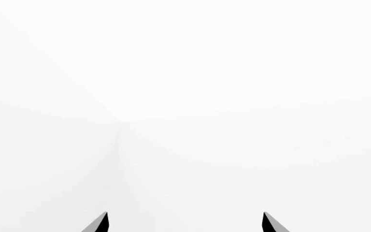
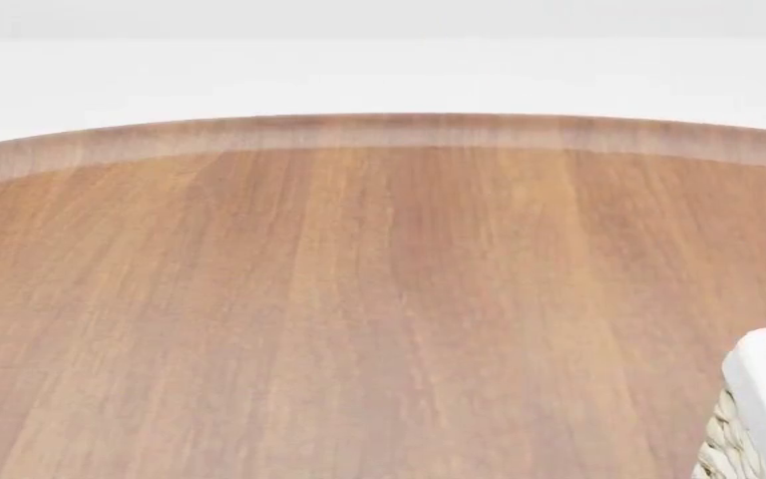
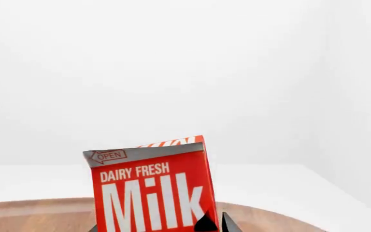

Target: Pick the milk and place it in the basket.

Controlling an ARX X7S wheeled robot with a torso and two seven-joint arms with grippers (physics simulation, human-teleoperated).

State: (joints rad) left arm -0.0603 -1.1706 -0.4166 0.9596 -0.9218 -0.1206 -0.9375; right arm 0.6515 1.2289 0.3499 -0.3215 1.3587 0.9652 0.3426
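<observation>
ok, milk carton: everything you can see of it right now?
The milk shows only in the right wrist view: a red gable-top carton, white "DAIRY FRESH Milk" lettering, a grey top strip with an "OPEN" arrow. It looks like printed card, undamaged, leaning slightly. Its lower part is cut off. The right gripper's dark fingertips sit at its lower corner; contact is unclear. A wooden table lies behind.

A bare, blank simulated room, more test stage than lived-in home. Plain white walls (image 1: 237, 72) meet in a faint corner seam, a pale white floor (image 2: 383, 75) spreads beyond a round brown wood-grain table (image 2: 356, 299), and at its near right edge sits a cream woven wicker basket with white cloth lining (image 2: 762, 399). A red "Dairy Fresh Milk" carton (image 3: 150, 193) gives a household, grocery touch.
</observation>
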